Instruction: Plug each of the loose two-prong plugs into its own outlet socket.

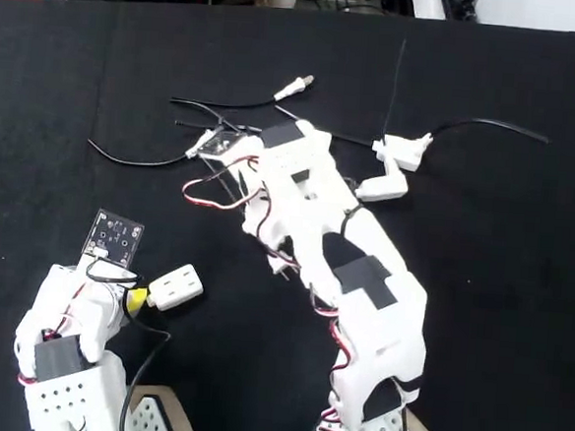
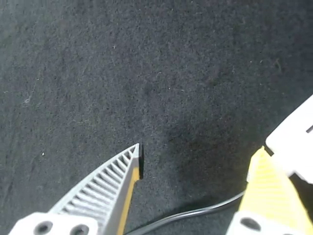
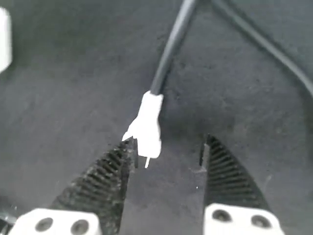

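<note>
The right gripper [image 3: 168,147] is about half open over the black table [image 1: 499,290], its dark fingers on either side of a small white plug [image 3: 149,128]; one finger looks to be just touching the plug body, the other is well apart from it. The left gripper [image 2: 198,152] is spread and holds nothing, its yellow fingertip right beside a white outlet socket [image 1: 176,287] at the near left. Two more white blocks [image 1: 400,152] on black cords lie at the far right, probably sockets too, though their faces cannot be read. A second loose plug [image 1: 299,83] lies at the far side, well apart from both arms. The step in hand looks like taking up the plug under the right gripper. To do it well, I would centre the fingers on the plug's moulded body, not its cord, close squarely, and keep the two tiny prongs free and pointing outward for the socket.
</note>
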